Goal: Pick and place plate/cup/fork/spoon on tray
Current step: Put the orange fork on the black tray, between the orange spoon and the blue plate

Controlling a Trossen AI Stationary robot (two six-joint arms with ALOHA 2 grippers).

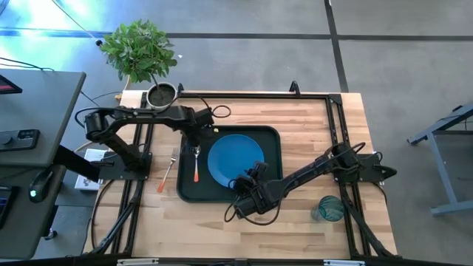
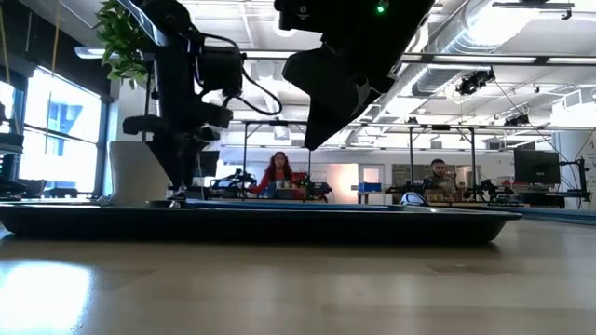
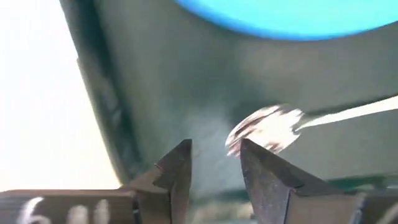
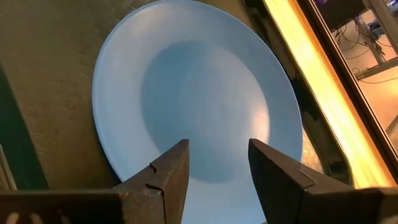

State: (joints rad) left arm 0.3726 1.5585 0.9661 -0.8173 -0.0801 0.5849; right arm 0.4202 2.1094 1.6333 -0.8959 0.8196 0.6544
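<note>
The dark green tray (image 1: 270, 137) lies mid-table. The blue plate (image 1: 235, 160) lies flat in it, also in the right wrist view (image 4: 199, 93). The spoon (image 1: 196, 164) lies in the tray left of the plate, its shiny bowl (image 3: 264, 127) toward the far side and its orange end toward the near side. The fork (image 1: 167, 171) lies on the table left of the tray. The teal cup (image 1: 327, 209) stands on the table at the near right. My left gripper (image 3: 214, 146) is open just over the spoon's bowl. My right gripper (image 4: 217, 146) is open above the plate's near rim.
A white pot with a green plant (image 1: 161, 94) stands at the table's far left corner, close behind my left arm. Black frame rails (image 1: 336, 133) run along the table's sides. People sit at desks in the room beyond (image 2: 279, 175).
</note>
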